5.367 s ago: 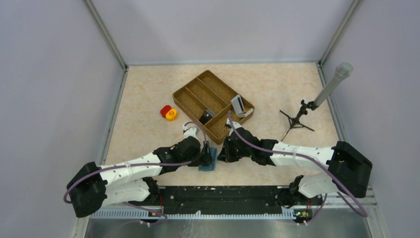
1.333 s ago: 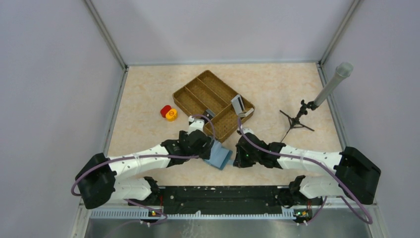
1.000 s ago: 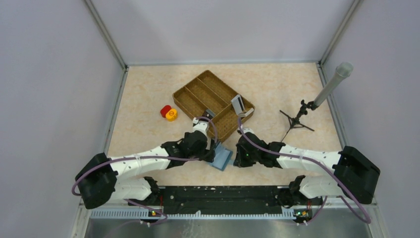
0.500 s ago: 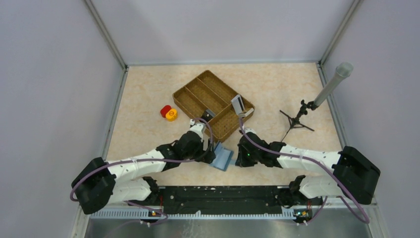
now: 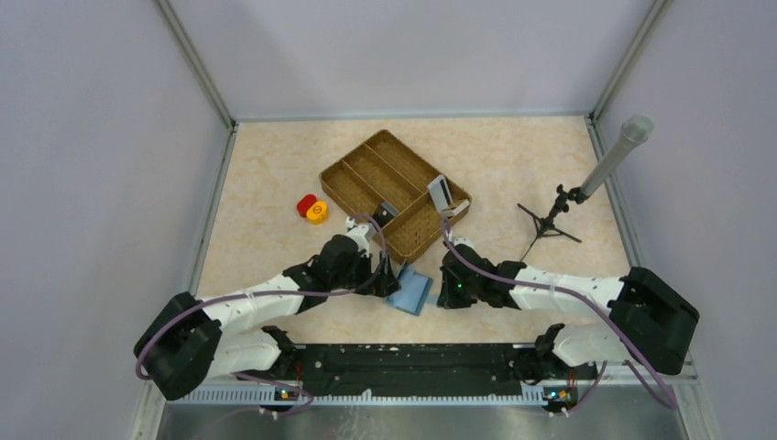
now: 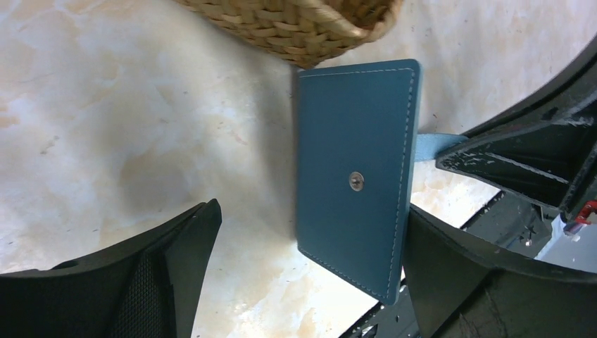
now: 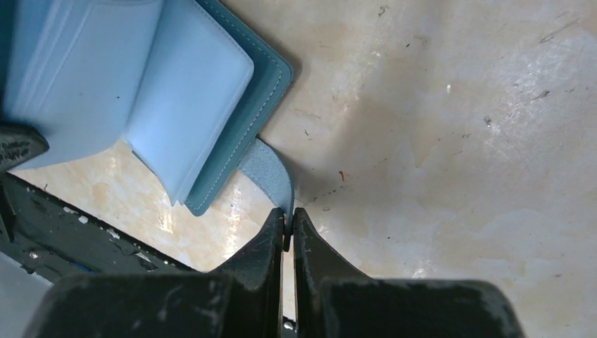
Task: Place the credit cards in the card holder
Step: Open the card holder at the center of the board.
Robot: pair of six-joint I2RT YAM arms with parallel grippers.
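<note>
My right gripper (image 7: 288, 220) pinches the closing tab (image 7: 271, 169) of the card holder (image 6: 352, 176), whose raised cover stands lengthwise between my spread left gripper (image 6: 310, 215) fingers.

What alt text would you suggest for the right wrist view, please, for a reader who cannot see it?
The right claw is shut on the closing tab of the teal card holder, which sits half-open on the pale marbled table. No cards are visible on its pale blue inner panels.
</note>
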